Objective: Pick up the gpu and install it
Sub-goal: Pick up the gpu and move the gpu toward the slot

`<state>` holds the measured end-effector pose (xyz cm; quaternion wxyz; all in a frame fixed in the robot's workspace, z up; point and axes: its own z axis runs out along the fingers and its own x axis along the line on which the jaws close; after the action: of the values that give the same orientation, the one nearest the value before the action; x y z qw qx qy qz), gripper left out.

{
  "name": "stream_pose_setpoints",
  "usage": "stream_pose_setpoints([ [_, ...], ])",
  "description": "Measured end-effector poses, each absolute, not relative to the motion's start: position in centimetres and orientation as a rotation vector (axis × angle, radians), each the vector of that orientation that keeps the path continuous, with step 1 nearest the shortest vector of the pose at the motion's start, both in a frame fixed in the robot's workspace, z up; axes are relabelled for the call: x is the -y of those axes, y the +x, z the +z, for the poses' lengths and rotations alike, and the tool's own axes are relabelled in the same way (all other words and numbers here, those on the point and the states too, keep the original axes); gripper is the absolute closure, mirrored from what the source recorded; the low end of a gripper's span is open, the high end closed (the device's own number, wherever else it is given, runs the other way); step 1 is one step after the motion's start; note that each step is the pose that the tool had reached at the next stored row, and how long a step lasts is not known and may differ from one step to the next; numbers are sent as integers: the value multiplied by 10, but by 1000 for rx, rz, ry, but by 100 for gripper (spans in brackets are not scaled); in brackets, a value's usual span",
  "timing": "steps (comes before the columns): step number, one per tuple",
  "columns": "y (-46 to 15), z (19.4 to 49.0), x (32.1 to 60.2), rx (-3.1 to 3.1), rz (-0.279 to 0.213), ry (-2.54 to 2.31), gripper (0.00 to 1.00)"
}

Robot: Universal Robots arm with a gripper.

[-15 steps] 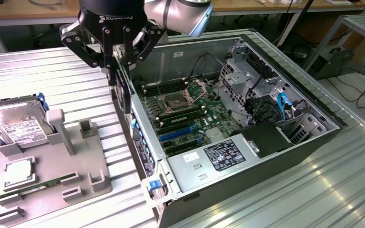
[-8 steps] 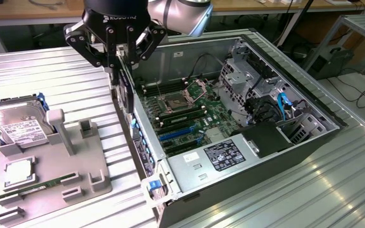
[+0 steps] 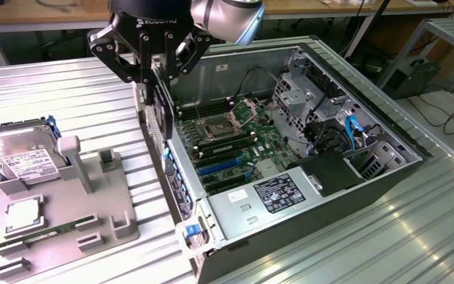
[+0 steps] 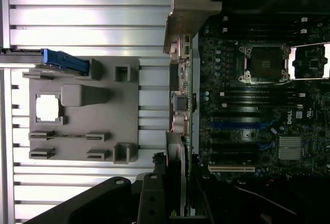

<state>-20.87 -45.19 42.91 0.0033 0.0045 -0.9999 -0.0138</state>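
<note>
The gpu (image 3: 162,115), a thin dark card, hangs edge-down from my gripper (image 3: 156,77), which is shut on its upper edge. It hovers above the left wall of the open computer case (image 3: 369,189), on the exterior view's left of the motherboard (image 3: 235,145). In the wrist view the gpu (image 4: 181,105) appears edge-on with its silver-grey bracket (image 4: 188,12) at the far end, and my gripper (image 4: 179,157) clamps it. The blue expansion slots (image 3: 220,168) on the motherboard (image 4: 258,110) lie below and to the side of the card.
A grey holder tray (image 3: 93,219) on the ribbed metal table carries a hard drive (image 3: 22,157), a processor chip (image 3: 23,213) and a green memory stick (image 3: 45,232). Inside the case sit a power supply (image 3: 278,192), drive cage (image 3: 306,94) and cables (image 3: 352,133).
</note>
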Motion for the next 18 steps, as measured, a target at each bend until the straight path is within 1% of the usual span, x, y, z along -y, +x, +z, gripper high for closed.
stream_pose_setpoints([
  [18,-199,428,452,3148,-43,49,73],
])
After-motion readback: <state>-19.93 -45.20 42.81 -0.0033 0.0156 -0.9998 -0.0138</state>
